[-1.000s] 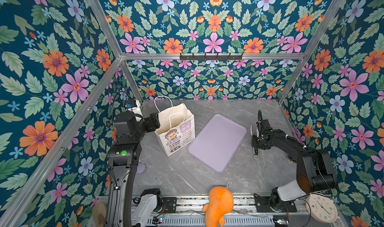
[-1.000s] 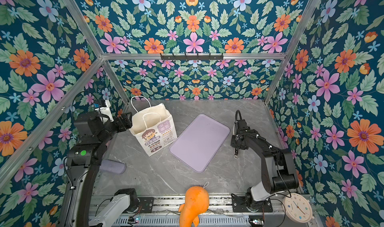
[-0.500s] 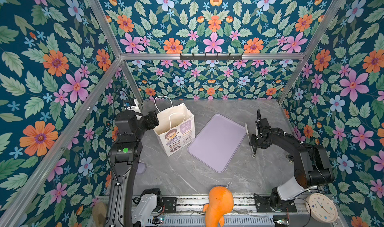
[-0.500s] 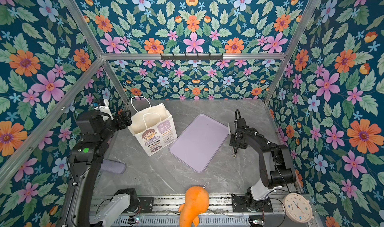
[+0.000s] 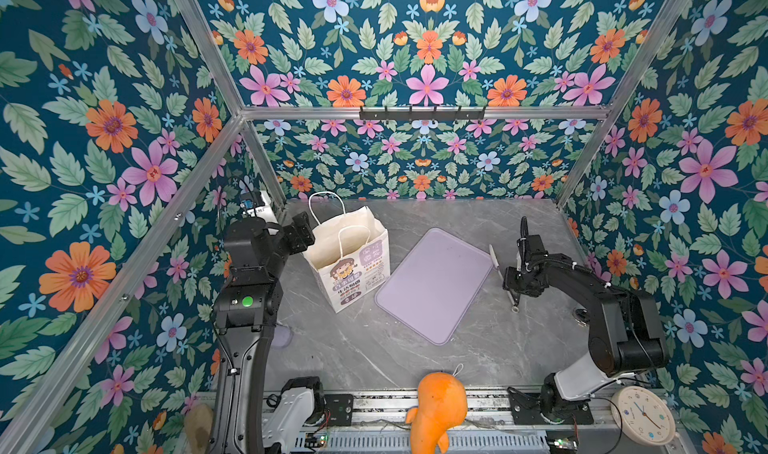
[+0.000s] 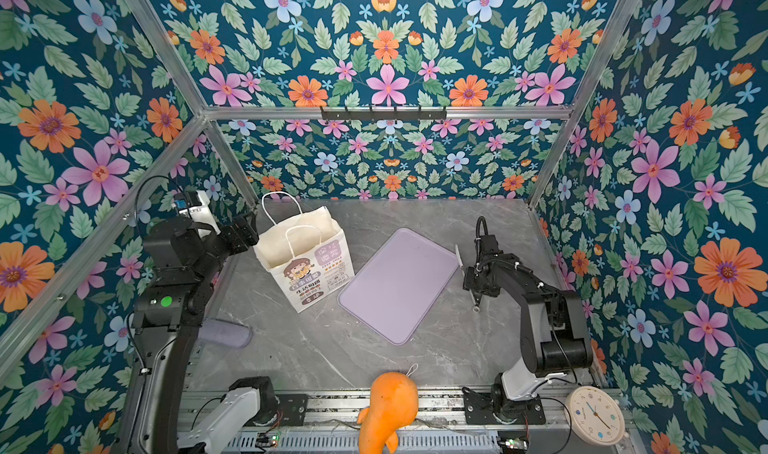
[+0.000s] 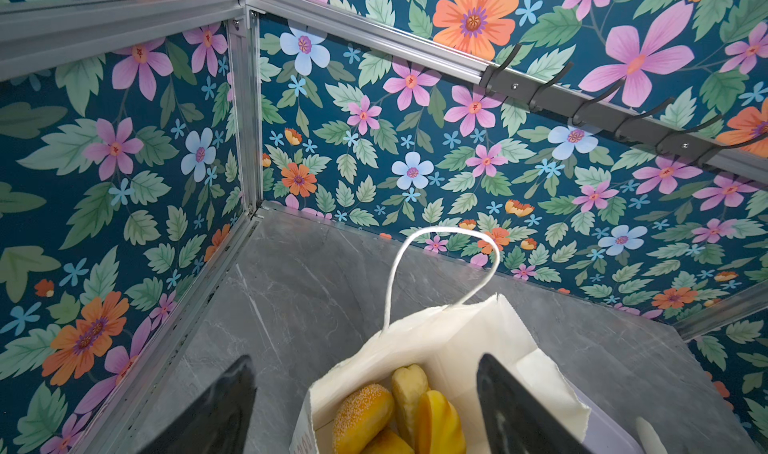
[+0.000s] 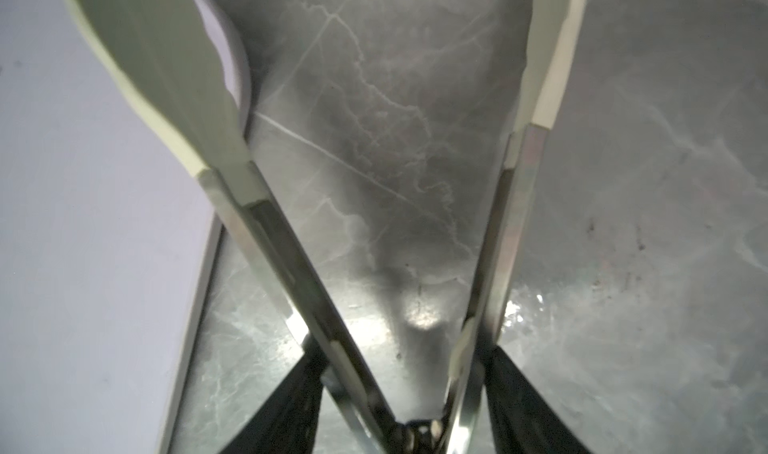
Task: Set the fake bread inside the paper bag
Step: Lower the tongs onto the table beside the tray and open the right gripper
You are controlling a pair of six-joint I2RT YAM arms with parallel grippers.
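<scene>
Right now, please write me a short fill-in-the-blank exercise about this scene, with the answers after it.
1. The golden toy breads lie ____ the white paper bag.
2. The flat lilac plastic tray beside it is ____.
3. The right gripper holds steel tongs with ____ tips.
4. The left gripper, at the bag's rim, is ____.
Answers: inside; empty; white; open.

Floral walls (image 5: 415, 56) enclose a grey marble tabletop (image 5: 365, 348).

Black arms (image 5: 245, 264), whitish bases (image 5: 291, 410), perhaps green LED (image 5: 247, 301).
</scene>
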